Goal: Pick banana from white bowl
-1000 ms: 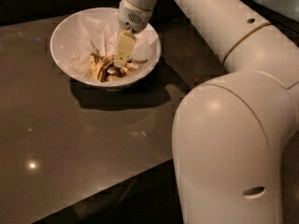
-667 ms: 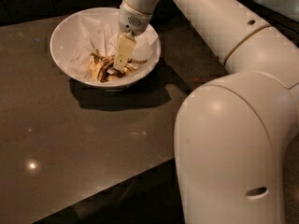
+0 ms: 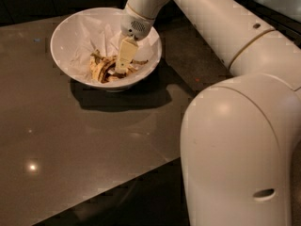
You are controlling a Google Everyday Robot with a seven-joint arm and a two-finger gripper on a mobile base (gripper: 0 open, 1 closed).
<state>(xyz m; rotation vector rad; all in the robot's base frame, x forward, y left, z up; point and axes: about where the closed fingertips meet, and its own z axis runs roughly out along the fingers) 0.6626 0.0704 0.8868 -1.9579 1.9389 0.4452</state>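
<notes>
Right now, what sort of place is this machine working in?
Probably a kitchen-like test area, though little shows: a dark glossy table, a white bowl holding pieces of banana peel and crumpled paper, and the pincer reaching into that bowl.

The tool [image 3: 123, 65], coloured pale cream, is seen inside the white bowl [image 3: 66, 41]. Just beside its tip the banana [image 3: 100, 69] peel is marked dull yellow with dark brown-black streaks, and white crumpled paper [image 3: 91, 34] is seen to its side. The desk [image 3: 70, 145] below it is coloured glossy grey-brown, and the arm [image 3: 225, 27] above it white.
</notes>
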